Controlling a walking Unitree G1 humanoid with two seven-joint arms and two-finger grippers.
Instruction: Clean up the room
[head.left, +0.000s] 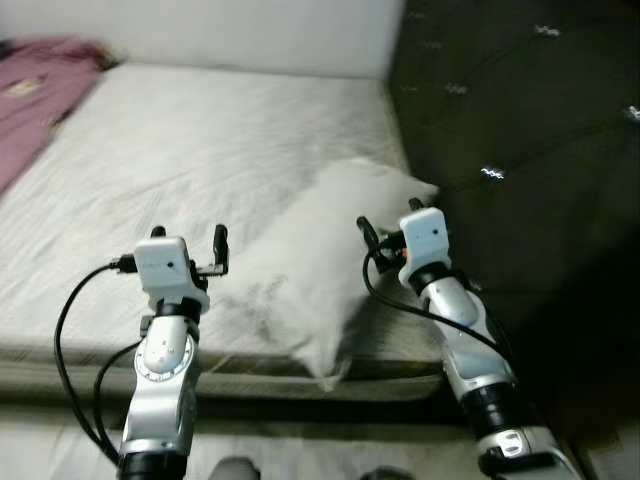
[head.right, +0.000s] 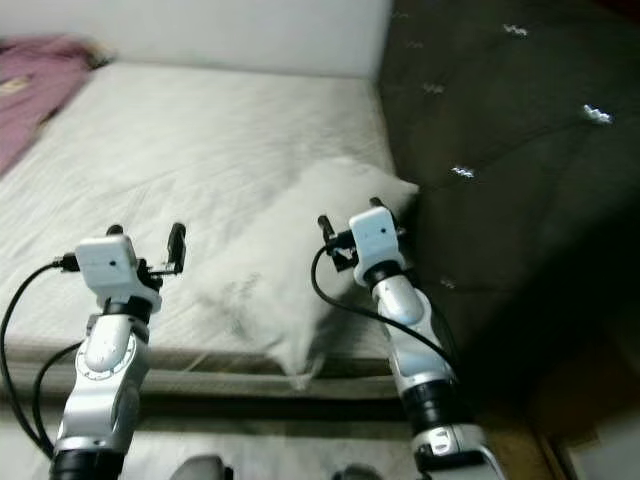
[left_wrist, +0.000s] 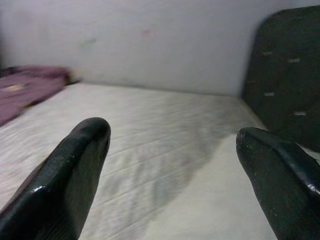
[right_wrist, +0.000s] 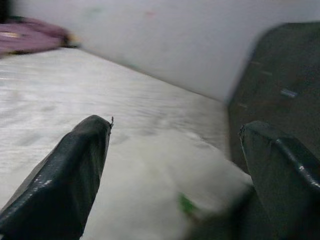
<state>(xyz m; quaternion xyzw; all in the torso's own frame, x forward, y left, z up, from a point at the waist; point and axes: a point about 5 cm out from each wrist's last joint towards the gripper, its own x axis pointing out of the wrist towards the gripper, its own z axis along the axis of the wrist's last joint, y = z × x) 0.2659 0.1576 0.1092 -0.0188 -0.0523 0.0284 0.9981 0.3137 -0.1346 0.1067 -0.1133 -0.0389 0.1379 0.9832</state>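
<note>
- The tidying looks barely begun: the pillow (head.left: 320, 265) lies askew on the bed (head.left: 180, 150), one corner hanging over the bed's near edge, and a purple blanket (head.left: 40, 100) is bunched at the bed's far left corner
- Left gripper (head.left: 187, 240) hovers over the bed just left of the pillow, fingers spread wide, holding nothing
- Right gripper (right_wrist: 175, 165) hangs over the pillow's right end, beside the dark headboard (head.left: 520, 120), also wide open and empty
- The pillow is white, soft and rumpled, slightly greyed with shadow or marks near its middle
</note>
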